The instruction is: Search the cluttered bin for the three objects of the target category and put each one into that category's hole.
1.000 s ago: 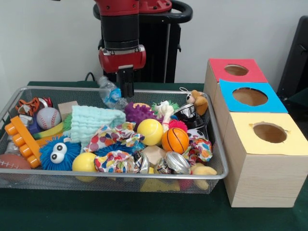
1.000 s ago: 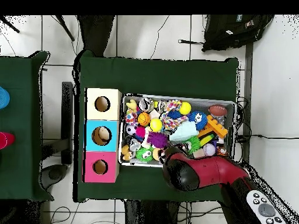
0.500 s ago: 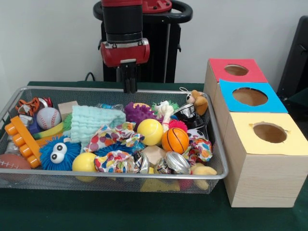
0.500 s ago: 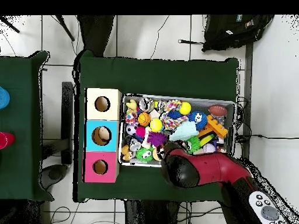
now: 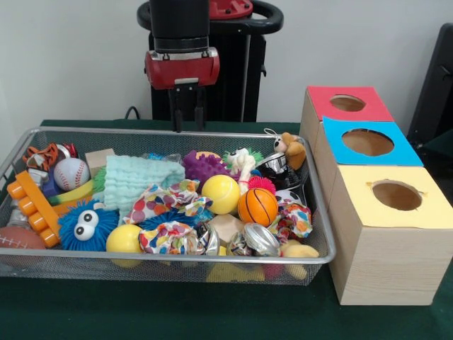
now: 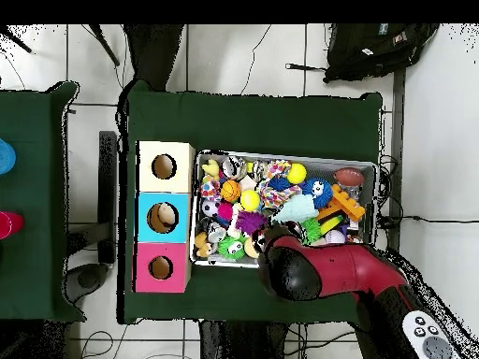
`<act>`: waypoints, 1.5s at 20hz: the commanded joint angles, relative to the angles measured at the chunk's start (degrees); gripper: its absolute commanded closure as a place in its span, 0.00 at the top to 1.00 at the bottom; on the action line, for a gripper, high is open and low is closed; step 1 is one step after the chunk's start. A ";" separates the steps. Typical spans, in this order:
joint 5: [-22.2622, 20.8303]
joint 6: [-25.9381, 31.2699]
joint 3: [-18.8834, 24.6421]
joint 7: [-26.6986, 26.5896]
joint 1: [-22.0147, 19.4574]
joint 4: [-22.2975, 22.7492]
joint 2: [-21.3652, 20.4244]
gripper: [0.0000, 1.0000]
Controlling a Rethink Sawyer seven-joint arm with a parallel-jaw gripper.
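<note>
The gripper [image 5: 187,117] hangs in the air above the far rim of the bin [image 5: 322,234]; its two dark fingers [image 5: 176,113] point straight down with a gap between them, so it is open, and nothing is in it; the red and black arm [image 5: 180,42] goes straight up from it.

Just below the gripper, inside the bin by the far wall, lies a clear plastic bottle [image 5: 161,157]; only a small crinkled bit of it shows, tucked behind the mint green cloth [image 5: 134,180] and next to the purple spiky ball [image 5: 202,167]; I cannot tell if more bottles are under the toys.

Lower down from the gripper in the front view, near the middle of the bin, sit a yellow ball [image 5: 221,193] and a little orange basketball [image 5: 257,206]; they touch; off to one side of the gripper, at the bin's end, are a baseball [image 5: 71,173] and an orange block toy [image 5: 32,206]; the blue fuzzy toy with big eyes [image 5: 86,224] is near the front wall.

Well off to the other side of the gripper stands the wooden box [image 5: 382,262] on the green table [image 5: 177,312], just beside the bin; the hole [image 5: 367,142] in the blue panel is the middle one, between the red panel [image 5: 347,103] and the yellow panel [image 5: 396,195].

From above, the arm covers the gripper at the bin's [image 6: 377,187] edge nearest the robot; the blue hole [image 6: 164,218] is beyond the bin's short end.
</note>
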 commanded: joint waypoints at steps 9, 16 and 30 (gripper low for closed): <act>-3.82 2.05 -2.15 1.31 0.98 -0.24 1.35 1.00; -6.17 0.52 -3.12 0.51 0.31 -2.87 5.51 1.00; -10.15 7.55 4.48 -12.21 -7.07 -5.25 10.01 1.00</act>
